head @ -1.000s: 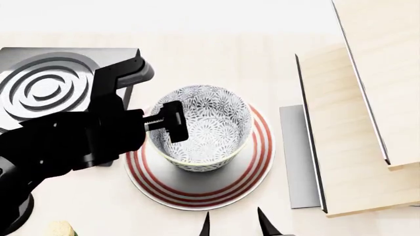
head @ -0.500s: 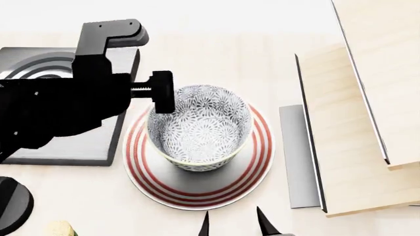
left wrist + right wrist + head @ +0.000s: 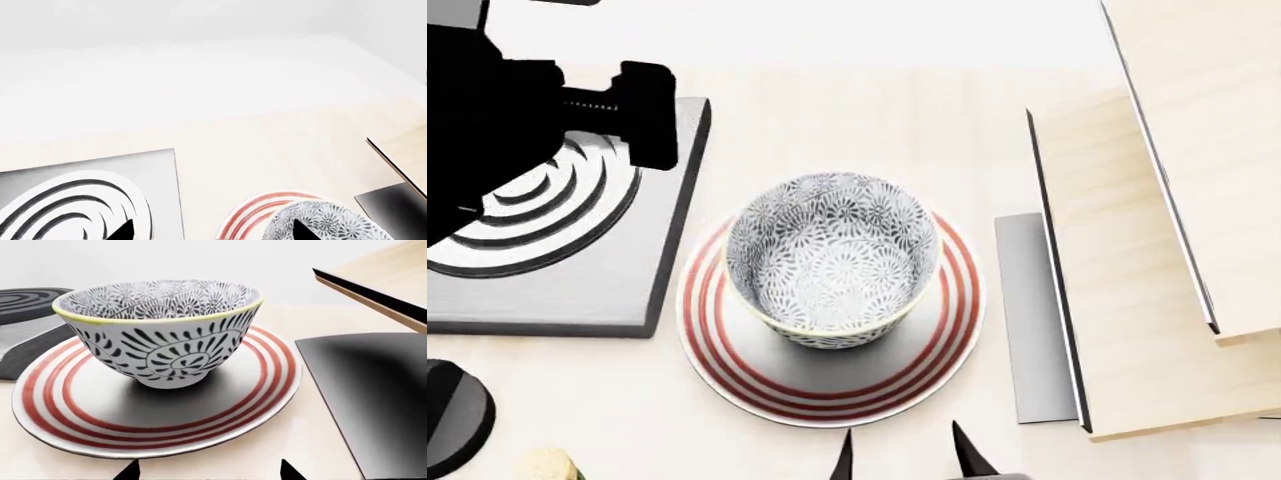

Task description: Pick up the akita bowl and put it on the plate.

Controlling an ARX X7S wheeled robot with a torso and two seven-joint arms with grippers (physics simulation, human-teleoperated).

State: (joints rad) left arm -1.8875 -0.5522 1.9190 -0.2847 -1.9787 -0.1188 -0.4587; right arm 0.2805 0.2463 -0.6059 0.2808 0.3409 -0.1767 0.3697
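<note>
On the plate (image 3: 827,385) sits the akita bowl (image 3: 831,262).

— Upright on the plate (image 3: 67,415)?
— Yes: akita bowl (image 3: 160,335) seated near its middle, red rings circling. Pale tabletop (image 3: 313,450) beneath.
— Beside?
— Dark flat panel (image 3: 367,390). Two black fingers (image 3: 128,472), tips only, apart.

I work at a kitchen counter rendered in simulation: a pale wood worktop (image 3: 868,120) carries a grey square stove burner (image 3: 554,250) with concentric rings, a red-ringed plate (image 3: 827,385) holding a patterned akita bowl (image 3: 831,258), and light wooden cabinet panels (image 3: 1154,250) to my right, against a plain white wall (image 3: 200,60).
</note>
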